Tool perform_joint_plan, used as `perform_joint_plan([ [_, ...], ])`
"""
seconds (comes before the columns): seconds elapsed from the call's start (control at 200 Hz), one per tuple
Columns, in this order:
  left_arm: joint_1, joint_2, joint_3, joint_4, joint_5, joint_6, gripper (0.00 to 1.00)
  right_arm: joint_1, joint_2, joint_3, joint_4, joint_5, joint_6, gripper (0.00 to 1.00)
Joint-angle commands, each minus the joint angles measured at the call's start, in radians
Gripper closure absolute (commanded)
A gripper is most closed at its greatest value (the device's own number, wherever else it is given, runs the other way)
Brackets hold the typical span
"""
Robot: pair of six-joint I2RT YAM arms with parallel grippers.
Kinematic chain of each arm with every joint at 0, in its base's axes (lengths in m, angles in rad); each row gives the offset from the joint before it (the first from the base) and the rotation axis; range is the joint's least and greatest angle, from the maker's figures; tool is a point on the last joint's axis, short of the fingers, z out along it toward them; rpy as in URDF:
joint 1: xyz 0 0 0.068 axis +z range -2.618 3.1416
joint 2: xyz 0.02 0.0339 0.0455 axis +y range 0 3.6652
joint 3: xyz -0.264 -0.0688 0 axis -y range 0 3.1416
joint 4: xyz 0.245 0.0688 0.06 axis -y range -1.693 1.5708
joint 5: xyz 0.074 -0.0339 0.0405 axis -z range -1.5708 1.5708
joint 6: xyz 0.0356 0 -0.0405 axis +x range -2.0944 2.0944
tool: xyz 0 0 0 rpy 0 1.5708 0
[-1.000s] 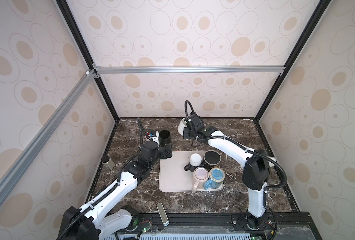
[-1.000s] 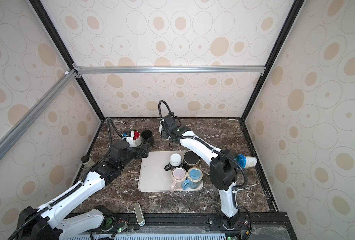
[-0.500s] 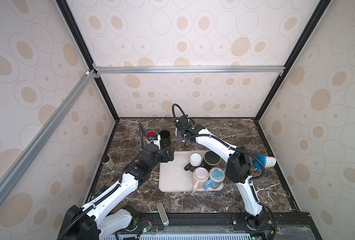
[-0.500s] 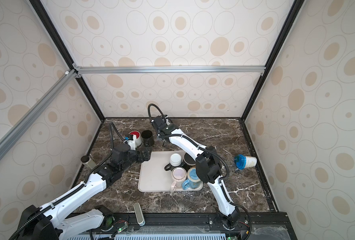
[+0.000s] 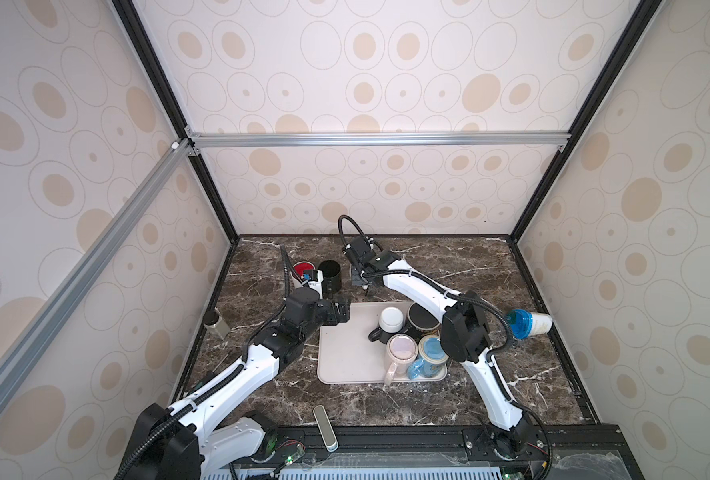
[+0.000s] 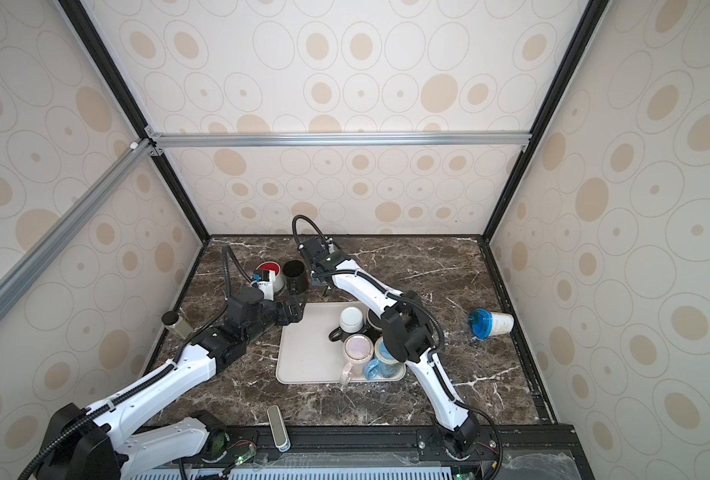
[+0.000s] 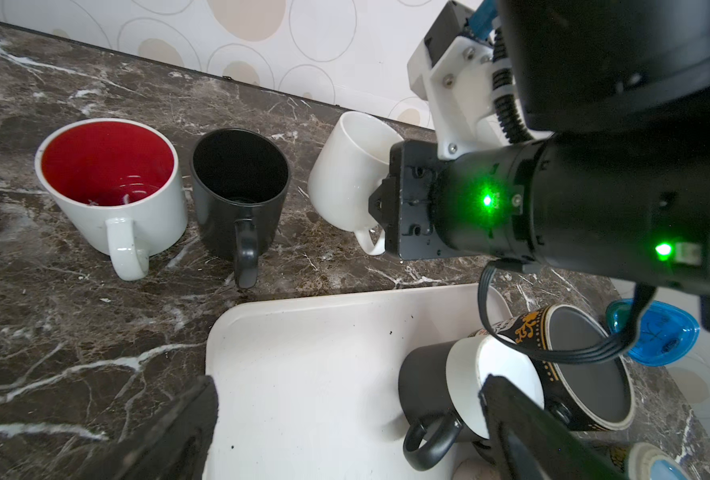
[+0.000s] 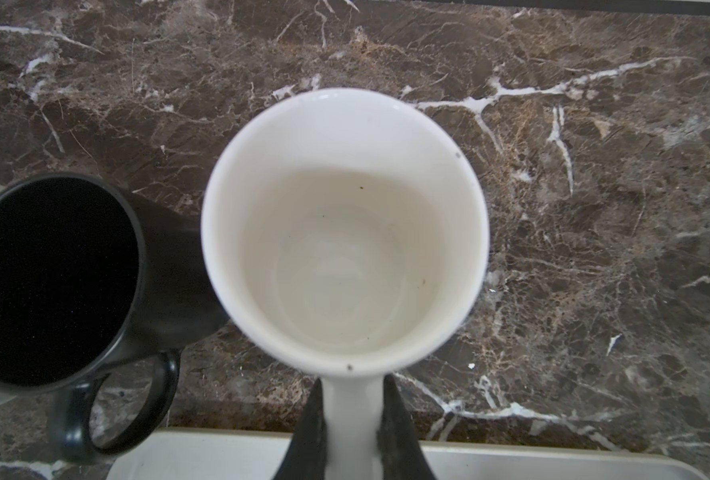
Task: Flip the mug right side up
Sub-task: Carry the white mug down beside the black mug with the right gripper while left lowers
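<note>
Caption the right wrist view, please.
Right gripper shut on the handle of a mouth-up white mug, beside a black mug.

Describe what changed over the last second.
The right gripper, fingers shut on the handle of the white mug, swung left to beside the black mug, carrying it mouth-up. The left gripper, open, edged slightly toward the tray. The red-lined mug, black mug and tray stayed put.

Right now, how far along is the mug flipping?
Done: the red-lined mug and black mug stand mouth-up behind the tray. In hand: the right gripper is shut on the white mug by its handle, mouth up, slightly tilted. Remaining: release it; four mugs on the tray look bottom-up. The left gripper hangs open, empty.
</note>
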Motion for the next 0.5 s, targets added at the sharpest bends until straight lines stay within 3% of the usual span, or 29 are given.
perform_joint_plan([
  [0.0, -0.002, -0.001, -0.003, 0.022, 0.005, -0.016, 0.0, 0.011, 0.007, 0.056, 0.031, 0.018, 0.001, 1.0],
  [0.49, -0.002, -0.006, -0.013, 0.029, 0.009, -0.02, 0.0, 0.024, 0.053, 0.078, 0.023, -0.007, 0.015, 1.0],
])
